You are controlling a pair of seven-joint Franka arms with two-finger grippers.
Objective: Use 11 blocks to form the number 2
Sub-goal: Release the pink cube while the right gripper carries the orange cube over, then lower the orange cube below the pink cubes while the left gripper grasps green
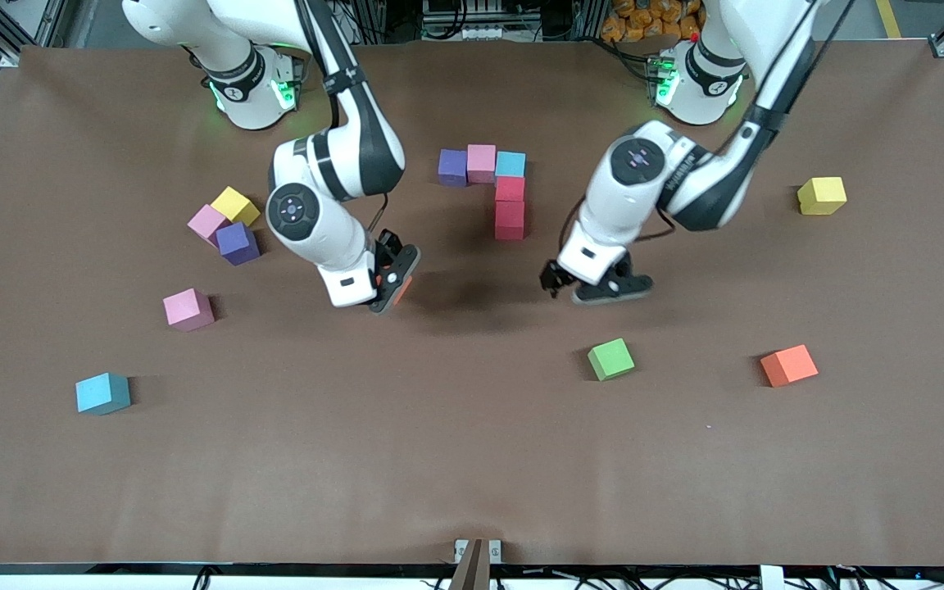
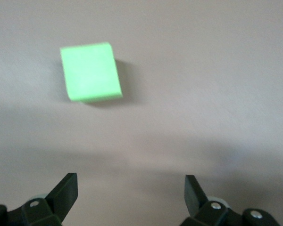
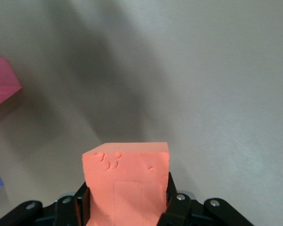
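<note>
A: How many cubes?

B: Five in the started number 2 point(image 1: 494, 187) mid-tabletop: purple, pink, light blue, two red. Eight loose, two yellow.

A: Grippers?

B: Right gripper point(image 1: 394, 283) clamps an orange block point(image 3: 127, 186), half hidden. Left gripper point(image 1: 596, 287) gapes empty near the green block point(image 2: 90, 71).

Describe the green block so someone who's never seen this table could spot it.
Start at the partly built digit mid-table, then come toward the front camera past the open left hand. The green block sits alone there, the only green one; the orange block lies well away from it.

no readable text or labels
</note>
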